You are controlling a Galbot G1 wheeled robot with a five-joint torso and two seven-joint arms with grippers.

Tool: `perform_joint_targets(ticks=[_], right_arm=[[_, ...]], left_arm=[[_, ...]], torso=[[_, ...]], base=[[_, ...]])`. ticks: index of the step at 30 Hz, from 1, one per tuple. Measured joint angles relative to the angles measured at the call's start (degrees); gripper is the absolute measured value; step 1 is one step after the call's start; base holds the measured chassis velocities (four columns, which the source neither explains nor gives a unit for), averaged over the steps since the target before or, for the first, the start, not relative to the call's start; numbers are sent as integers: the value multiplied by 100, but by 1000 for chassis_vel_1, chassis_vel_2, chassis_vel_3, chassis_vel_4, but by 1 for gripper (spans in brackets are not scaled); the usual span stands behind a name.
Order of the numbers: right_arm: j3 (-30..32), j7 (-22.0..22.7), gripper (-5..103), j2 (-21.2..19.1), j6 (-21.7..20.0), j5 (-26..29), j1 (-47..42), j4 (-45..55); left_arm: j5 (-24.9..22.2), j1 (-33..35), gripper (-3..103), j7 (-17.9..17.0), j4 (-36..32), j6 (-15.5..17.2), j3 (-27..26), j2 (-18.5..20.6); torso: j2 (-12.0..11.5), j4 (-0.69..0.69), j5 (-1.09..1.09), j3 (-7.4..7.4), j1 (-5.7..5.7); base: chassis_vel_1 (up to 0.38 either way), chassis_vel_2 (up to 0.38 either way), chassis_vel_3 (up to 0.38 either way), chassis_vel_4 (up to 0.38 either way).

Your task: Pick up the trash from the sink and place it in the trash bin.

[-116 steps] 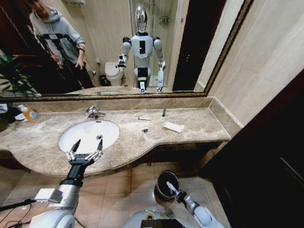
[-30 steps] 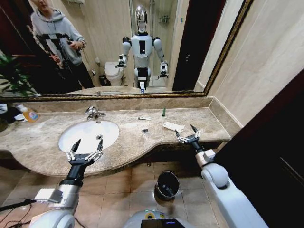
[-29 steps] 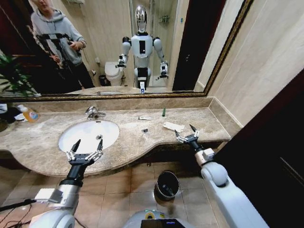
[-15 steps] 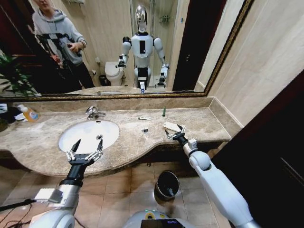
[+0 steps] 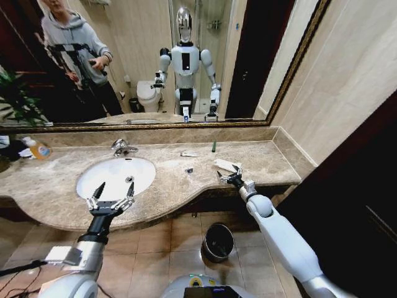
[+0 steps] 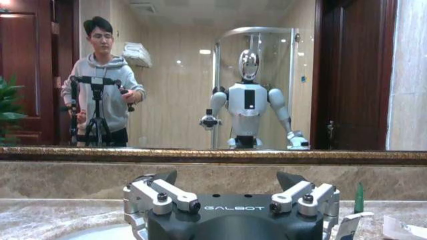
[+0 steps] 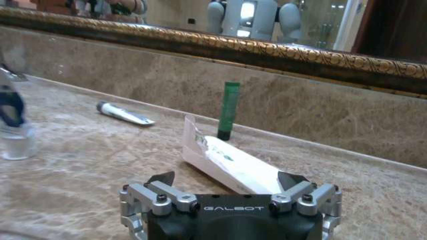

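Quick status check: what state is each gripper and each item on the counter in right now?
Left gripper: open, hovering at the sink's front edge.
Right gripper: open, at the flat white packet.
Flat white packet: lying flat, not gripped.
Green tube: standing upright by the backsplash.
Slim white sachet: lying flat.
Trash bin: open, on the floor.

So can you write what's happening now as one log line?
right end effector: open, at packet | left end effector: open, by sink | bin: on floor
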Motion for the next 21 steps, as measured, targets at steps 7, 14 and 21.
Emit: perform_joint_targets(ticks=[7, 14, 21], right_arm=[[-96, 56, 100, 6, -78, 0, 310, -244], [-104, 43, 82, 26, -95, 24, 396, -277], [-80, 0, 60, 31, -90, 3, 282, -236]], left_arm=[[0, 0, 100, 0, 0, 0, 0, 0], [0, 0, 100, 0, 0, 0, 0, 0], [0, 0, 100, 0, 0, 0, 0, 0]], torso=[[0, 0, 0, 0, 0], [0, 0, 0, 0, 0], [0, 0, 0, 0, 0]], base=[[0, 0, 0, 0], [0, 0, 0, 0], [0, 0, 0, 0]])
